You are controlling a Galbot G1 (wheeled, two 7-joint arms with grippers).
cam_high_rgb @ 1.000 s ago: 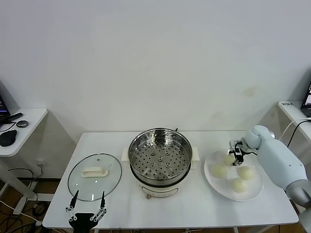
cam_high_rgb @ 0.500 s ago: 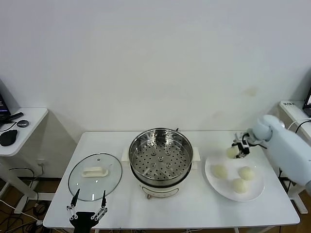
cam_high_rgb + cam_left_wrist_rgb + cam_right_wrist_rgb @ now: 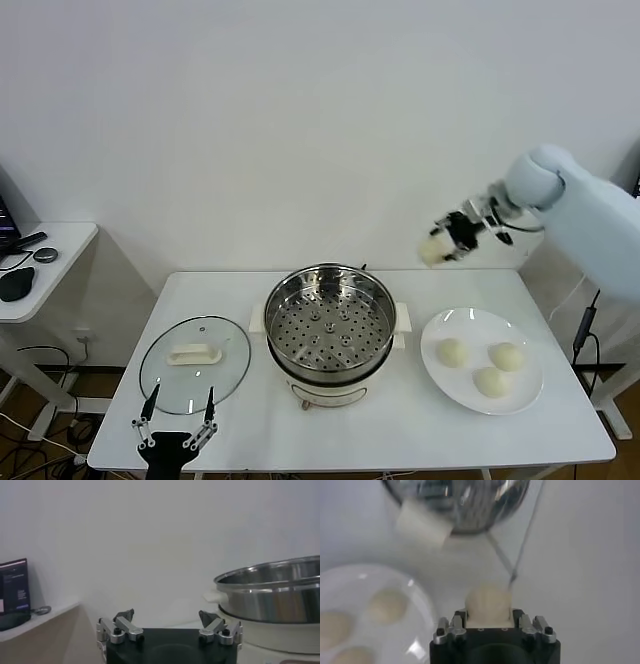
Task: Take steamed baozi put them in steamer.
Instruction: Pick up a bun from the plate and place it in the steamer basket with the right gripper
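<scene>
My right gripper [image 3: 445,245] is shut on one cream-white baozi [image 3: 435,250] and holds it high in the air, between the steamer and the plate; the bun also shows between the fingers in the right wrist view [image 3: 488,601]. The steamer [image 3: 330,322], a shiny steel pot with a perforated tray, stands open at the table's middle with nothing on the tray. Three baozi [image 3: 453,351] [image 3: 506,356] [image 3: 491,381] lie on the white plate [image 3: 520,402] at the right. My left gripper [image 3: 172,430] is open and parked at the table's front edge, near the glass lid.
The round glass lid [image 3: 194,364] with a white handle lies flat left of the steamer. A side table [image 3: 40,270] with dark items stands at the far left. The steamer's rim and white handle show in the left wrist view [image 3: 270,595].
My right gripper has lifted one baozi off the plate and carried it up and to the left, toward the steamer. Three buns are left on the plate. The left arm has stayed put.
</scene>
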